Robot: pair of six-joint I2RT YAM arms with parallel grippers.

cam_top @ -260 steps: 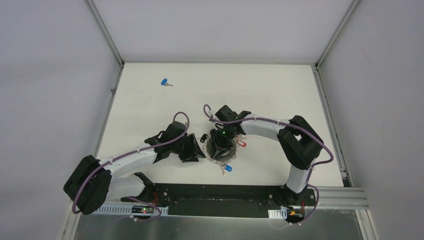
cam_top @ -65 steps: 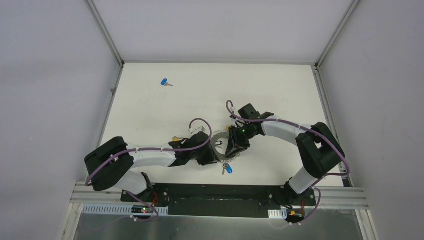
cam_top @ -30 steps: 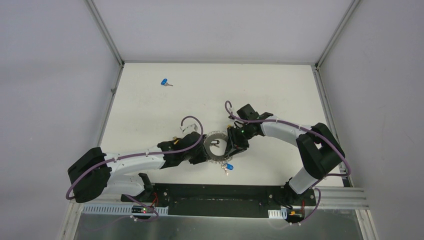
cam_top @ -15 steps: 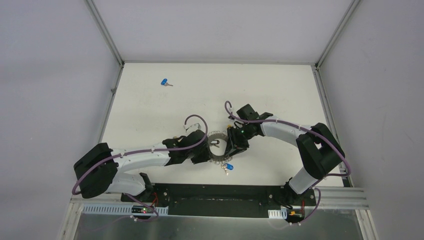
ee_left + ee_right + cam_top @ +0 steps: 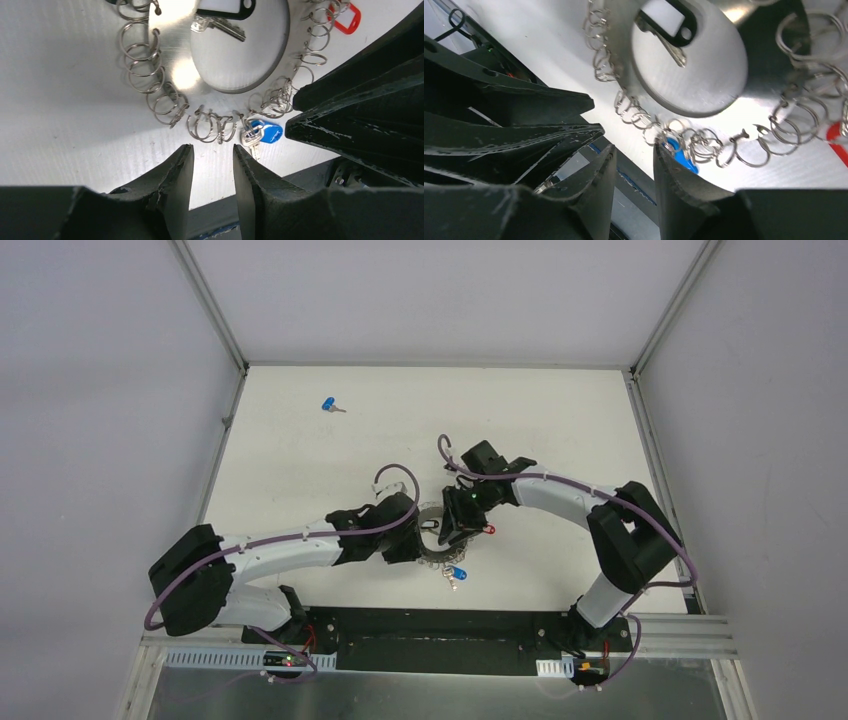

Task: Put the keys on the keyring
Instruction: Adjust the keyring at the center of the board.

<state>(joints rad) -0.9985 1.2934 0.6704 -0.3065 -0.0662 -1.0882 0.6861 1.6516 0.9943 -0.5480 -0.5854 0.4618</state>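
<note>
Just adjusted: left gripper (image 5: pixel 212 150) narrowly open, empty, beside large grey metal keyring (image 5: pixel 172 45) by white table's (image 5: pixel 300 460) near edge; right gripper (image 5: pixel 634 147) likewise. Yet to collect: tiny blue-headed silver key (image 5: pixel 328 405) near far-left corner.

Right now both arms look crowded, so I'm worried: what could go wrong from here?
The left gripper and right gripper flank the keyring closely; a small move might knock them together. The open jaws could snag its small split rings and drag it. The loose blue key lies far off, needing a long reach.
</note>
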